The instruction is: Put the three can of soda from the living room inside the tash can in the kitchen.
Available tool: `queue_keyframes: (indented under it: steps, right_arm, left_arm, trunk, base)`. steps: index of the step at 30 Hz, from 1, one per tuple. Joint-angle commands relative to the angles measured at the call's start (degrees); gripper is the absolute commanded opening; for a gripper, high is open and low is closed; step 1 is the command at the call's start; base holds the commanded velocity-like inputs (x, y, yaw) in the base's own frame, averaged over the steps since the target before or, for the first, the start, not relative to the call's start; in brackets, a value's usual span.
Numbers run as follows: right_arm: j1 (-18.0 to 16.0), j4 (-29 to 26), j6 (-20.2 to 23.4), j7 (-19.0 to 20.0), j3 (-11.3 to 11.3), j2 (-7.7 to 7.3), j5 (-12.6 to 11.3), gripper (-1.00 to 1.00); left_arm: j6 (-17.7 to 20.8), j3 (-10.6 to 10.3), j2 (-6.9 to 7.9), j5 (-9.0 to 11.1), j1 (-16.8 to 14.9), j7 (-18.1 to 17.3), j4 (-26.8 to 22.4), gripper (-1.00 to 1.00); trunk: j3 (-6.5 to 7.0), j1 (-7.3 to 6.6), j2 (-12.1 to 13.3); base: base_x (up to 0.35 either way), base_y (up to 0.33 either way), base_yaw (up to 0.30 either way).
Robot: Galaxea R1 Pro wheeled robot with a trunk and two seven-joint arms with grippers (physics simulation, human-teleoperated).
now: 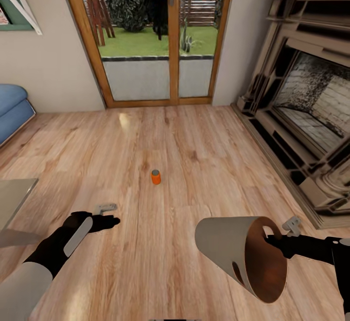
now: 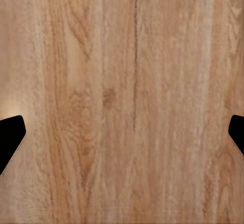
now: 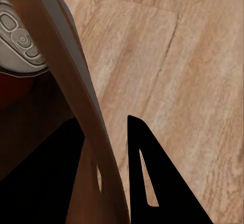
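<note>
Living room, head view: one can of soda (image 1: pixel 155 177) stands upright on the wood-plank floor (image 1: pixel 194 141), long axis vertical, grey top up, out in the open between the two arms and ahead of both, touching neither. The tash can (image 1: pixel 241 256) is carried off the floor by the right gripper (image 1: pixel 272 239), tipped onto its side: long axis near horizontal, open mouth facing the robot's right and somewhat toward the camera, brown inside visible, closed base pointing left. Right jaws are pinched on the bin's rim, one finger inside the wall and one outside; the right wrist view shows the thin wall (image 3: pixel 76 96) running between the dark fingers (image 3: pixel 152 173), with a can top (image 3: pixel 20 40) lying inside the bin. Left gripper (image 1: pixel 109 216) hovers over bare floor, short of the can; in the left wrist view the fingertips (image 2: pixel 10 137) sit at opposite edges of the frame, jaws spread wide, holding nothing. Glass doors (image 1: pixel 155 34) ahead, fireplace (image 1: pixel 301 107) right, blue sofa (image 1: pixel 12 109) left.
</note>
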Motion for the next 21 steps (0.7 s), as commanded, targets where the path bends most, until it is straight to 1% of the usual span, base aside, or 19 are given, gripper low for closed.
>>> queue_keyframes:
  steps: [1, 11, 19, 21]
  right_arm:
    - [-0.02, 0.01, 0.27, 0.34, 0.01, 0.0, -0.13, -1.0]
    - [-0.02, 0.03, 0.26, 0.25, -0.16, -0.28, -0.16, -1.0]
    - [-0.02, 0.02, 0.58, -1.33, -0.18, -0.53, -0.54, -1.0]
    - [-0.02, 0.02, 0.71, -2.09, -0.18, -0.53, -0.64, -1.0]
  left_arm:
    - [0.0, 0.0, -0.04, -0.01, 0.02, 0.01, -0.05, 1.0]
    - [0.07, 0.0, -0.18, -0.01, 0.0, 0.44, -0.13, 1.0]
    - [0.1, -0.02, -0.42, -0.01, 0.01, 0.47, -0.14, 1.0]
    - [0.14, -0.37, -0.49, -0.01, 0.01, 0.47, -0.14, 1.0]
  trunk:
    - [0.01, 0.0, 0.0]
    - [0.01, 0.0, 0.0]
    - [0.01, 0.0, 0.0]
    - [0.01, 0.0, 0.0]
  base:
    - [0.32, 0.037, 0.0]
    - [0.323, -0.003, 0.0]
    - [0.324, -0.075, 0.0]
    - [0.324, -0.081, 0.0]
